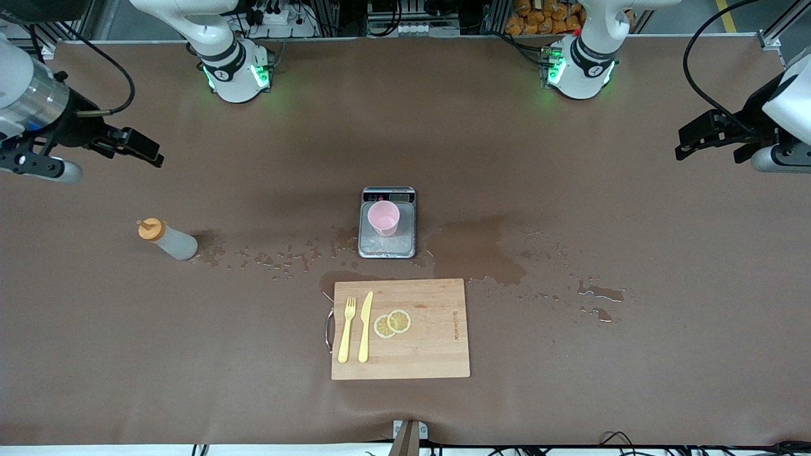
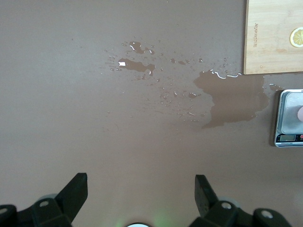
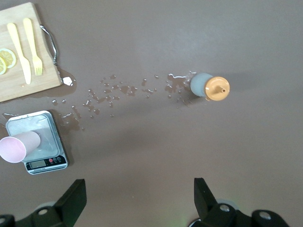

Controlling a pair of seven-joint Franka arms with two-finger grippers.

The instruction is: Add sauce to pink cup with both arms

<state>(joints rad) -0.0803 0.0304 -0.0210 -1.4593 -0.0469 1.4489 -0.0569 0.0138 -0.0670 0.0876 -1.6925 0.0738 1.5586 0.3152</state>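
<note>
- Left end effector: up in the air over bare table at the left arm's end, fingers spread wide, nothing between them.
- Right end effector: up in the air over bare table at the right arm's end, fingers spread wide, nothing between them.
- Both arms: left waiting, right moving, well apart from every item.
- Sauce bottle: upright on the table toward the right arm's end, orange cap on top, well apart from the scale; untouched by either end effector.
- Pink cup: upright on the steel scale, at the middle of the plate; inside appears empty.
- Scale: near the middle of the table, display end farther from the front camera.
- Cutting board: just nearer to the front camera than the scale, metal handle on the edge toward the right arm's end.
- On the board: yellow fork and yellow knife lying side by side, two overlapping lemon slices just beside the knife.
- Wet patches: largest beside the scale toward the left arm's end; trail of droplets between the scale and the sauce bottle; smaller puddles farther toward the left arm's end.
</note>
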